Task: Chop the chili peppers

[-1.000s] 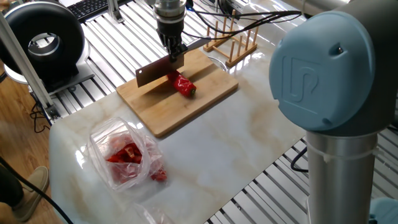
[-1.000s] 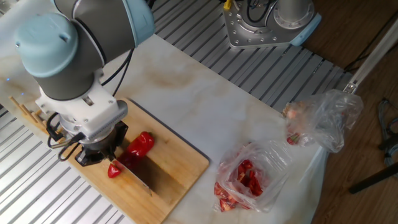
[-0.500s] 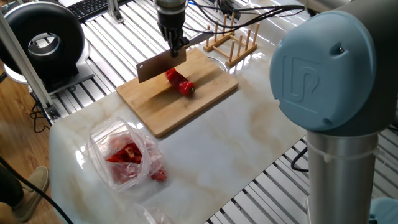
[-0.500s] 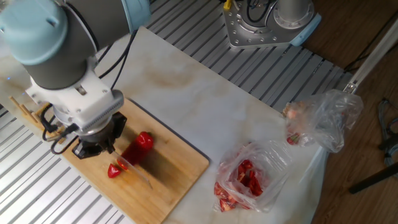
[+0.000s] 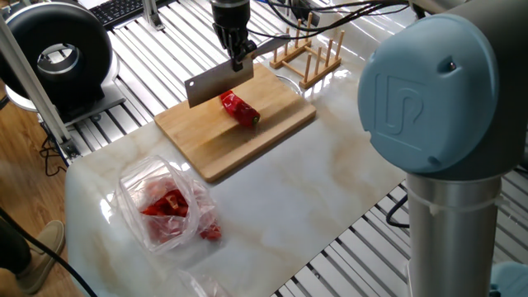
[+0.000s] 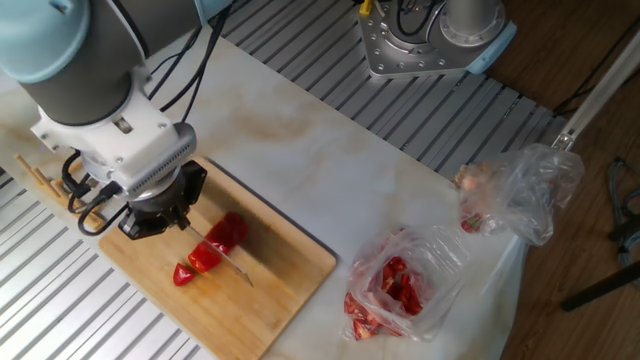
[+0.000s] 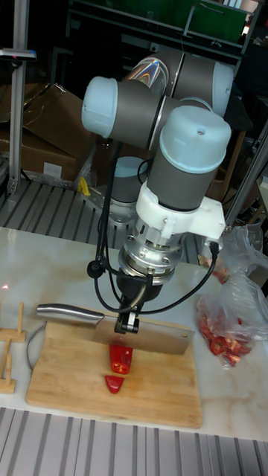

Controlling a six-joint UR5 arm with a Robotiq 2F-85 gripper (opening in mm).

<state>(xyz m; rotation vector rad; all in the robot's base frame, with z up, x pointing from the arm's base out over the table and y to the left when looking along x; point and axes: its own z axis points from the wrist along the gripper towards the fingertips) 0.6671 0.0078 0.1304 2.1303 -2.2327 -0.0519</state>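
A red chili pepper [image 5: 239, 109] lies on the bamboo cutting board [image 5: 264, 132]. In the other fixed view it shows as a large piece and a small end piece [image 6: 183, 274]. The tall view shows two cut pieces [image 7: 120, 358] in front of the blade. My gripper [image 5: 233, 56] is shut on the top of a cleaver's blade. The blade [image 7: 146, 340] hangs level just above the chili, apart from it. Seen from the other side, the gripper [image 6: 158, 216] stands over the board's left end.
A see-through plastic bag [image 5: 162, 205] with red pieces lies on the marble table left of the board. A second crumpled bag [image 6: 520, 190] sits near the table edge. A wooden rack [image 5: 309, 51] stands behind the board. A black round device [image 5: 56, 56] is at far left.
The cleaver has lifted up off the chili and the board. Where it pressed, the chili now shows a fresh cut with a separate piece.
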